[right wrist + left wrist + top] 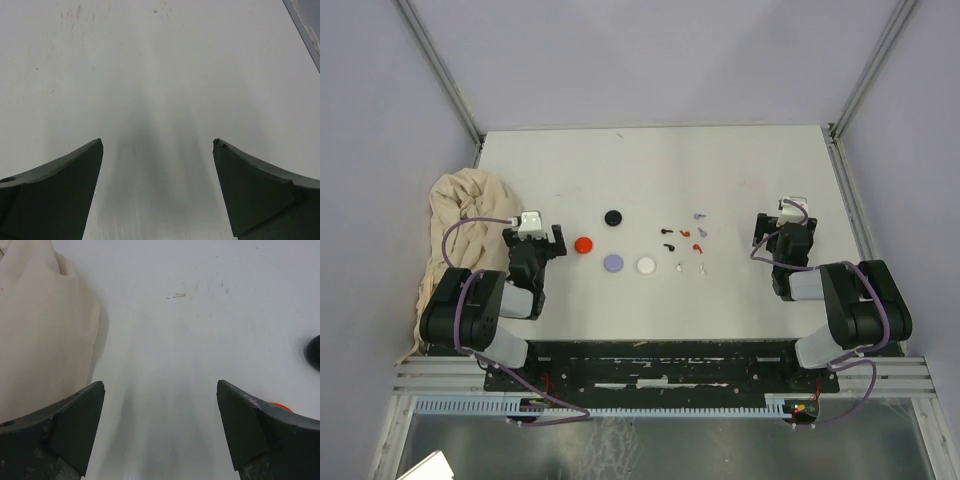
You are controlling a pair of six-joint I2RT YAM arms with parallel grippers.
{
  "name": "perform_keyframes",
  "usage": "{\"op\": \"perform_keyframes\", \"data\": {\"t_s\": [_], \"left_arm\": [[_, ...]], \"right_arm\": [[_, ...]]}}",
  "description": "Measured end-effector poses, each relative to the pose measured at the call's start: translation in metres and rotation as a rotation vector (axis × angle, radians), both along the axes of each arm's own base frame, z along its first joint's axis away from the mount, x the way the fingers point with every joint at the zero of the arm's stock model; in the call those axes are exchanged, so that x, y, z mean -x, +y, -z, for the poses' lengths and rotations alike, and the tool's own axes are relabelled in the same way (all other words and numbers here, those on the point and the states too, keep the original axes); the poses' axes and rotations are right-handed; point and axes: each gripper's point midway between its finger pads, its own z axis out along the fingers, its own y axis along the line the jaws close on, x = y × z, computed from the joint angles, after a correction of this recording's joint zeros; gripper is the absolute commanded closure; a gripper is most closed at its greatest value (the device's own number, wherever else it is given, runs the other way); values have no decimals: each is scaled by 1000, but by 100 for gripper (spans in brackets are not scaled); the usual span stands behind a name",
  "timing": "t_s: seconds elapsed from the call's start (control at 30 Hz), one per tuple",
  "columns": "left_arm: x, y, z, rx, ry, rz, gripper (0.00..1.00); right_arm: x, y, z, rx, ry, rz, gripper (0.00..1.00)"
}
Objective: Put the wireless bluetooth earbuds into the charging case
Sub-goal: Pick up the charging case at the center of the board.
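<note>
Top view: nothing's started as far as I can tell. All eight earbuds lie loose on the table, between the two grippers and nearer the right one. Four discs, which I'm guessing are the cases, sit between the buds and the left gripper. Both arms are folded low at the near edge; the right gripper is well apart from everything.

Left wrist: left gripper is spread wide and holding nothing, with bare table between the fingers. Cloth is off the left finger, and the red disc peeks out just behind the right one, black disc further out.

Right wrist: right gripper is wide apart too and empty, no buds in sight.
</note>
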Motion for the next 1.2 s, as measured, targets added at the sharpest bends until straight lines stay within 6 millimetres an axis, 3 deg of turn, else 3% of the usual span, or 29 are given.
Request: {"op": "perform_keyframes", "data": {"t_s": [0.67, 0.8, 0.87, 1.03, 1.13, 1.2], "left_arm": [[0, 0, 0, 0, 0, 0, 1], [0, 1, 0, -3, 23, -8, 1], [-4, 0, -11, -3, 22, -3, 1], [-11, -21, -77, 20, -112, 80, 1], [-4, -38, -110, 77, -195, 160, 1], [-4, -46, -126, 160, -230, 182, 1]], "right_arm": [[0, 0, 0, -1, 0, -1, 1], [5, -1, -4, 4, 64, 14, 1], [-1, 0, -29, -10, 51, 30, 1], [-28, 19, -140, -126, -98, -21, 0], [-29, 43, -202, -222, -199, -128, 1], [-23, 60, -226, -277, -249, -211, 1]]}}
